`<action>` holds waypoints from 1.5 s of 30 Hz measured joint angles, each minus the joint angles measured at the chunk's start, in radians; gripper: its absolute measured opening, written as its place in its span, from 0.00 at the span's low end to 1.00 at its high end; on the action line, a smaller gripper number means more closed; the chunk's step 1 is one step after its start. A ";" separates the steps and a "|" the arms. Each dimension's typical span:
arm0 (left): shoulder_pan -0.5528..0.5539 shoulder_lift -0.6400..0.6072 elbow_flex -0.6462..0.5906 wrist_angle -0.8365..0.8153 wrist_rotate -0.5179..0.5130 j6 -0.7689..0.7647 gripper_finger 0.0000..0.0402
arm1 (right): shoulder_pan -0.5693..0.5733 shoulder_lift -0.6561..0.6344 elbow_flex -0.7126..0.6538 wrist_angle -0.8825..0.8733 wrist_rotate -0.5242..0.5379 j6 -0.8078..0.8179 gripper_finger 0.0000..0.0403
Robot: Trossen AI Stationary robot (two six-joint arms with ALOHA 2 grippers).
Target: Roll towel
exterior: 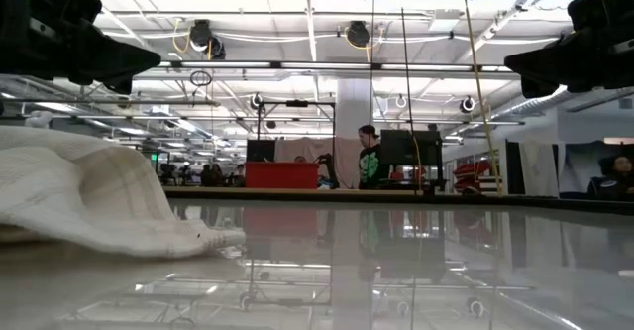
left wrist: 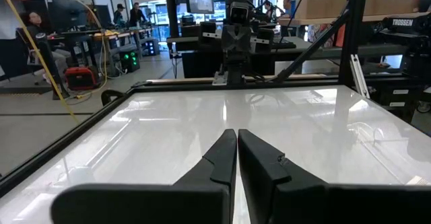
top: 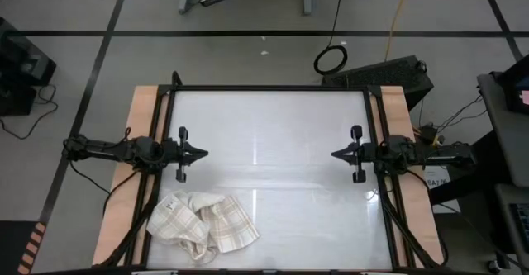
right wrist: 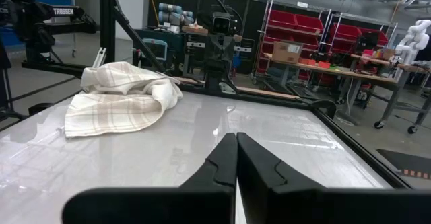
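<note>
Left arm: we reach in level from our left side, left gripper point(top: 201, 152) closed, holding nothing | Right arm: mirrored opposite, right gripper point(top: 336, 154) closed and empty, fingertips pointing inward

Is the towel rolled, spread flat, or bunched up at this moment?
Bunched up: the towel lies in a crumpled heap with loose folds near the table's front left corner, neither rolled nor flat.

Only the crumpled towel point(top: 202, 225) obstructs the table point(top: 273, 143).
</note>
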 joint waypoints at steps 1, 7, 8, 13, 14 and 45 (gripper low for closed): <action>0.000 0.000 0.000 0.000 0.000 0.000 0.06 | 0.000 0.000 0.000 0.000 0.000 0.000 0.00; 0.000 0.000 0.000 0.000 0.000 0.000 0.06 | 0.000 0.000 0.000 0.000 0.000 0.000 0.00; 0.000 0.000 0.000 0.000 0.000 0.000 0.06 | 0.000 0.000 0.000 0.000 0.000 0.000 0.00; 0.000 0.000 0.000 0.000 0.000 0.000 0.06 | 0.000 0.000 0.000 0.000 0.000 0.000 0.00; 0.000 0.000 0.000 0.000 0.000 0.000 0.06 | 0.000 0.000 0.000 0.000 0.000 0.000 0.00; 0.000 0.000 0.000 0.000 0.000 0.000 0.06 | 0.000 0.009 0.061 0.039 -0.035 0.131 0.00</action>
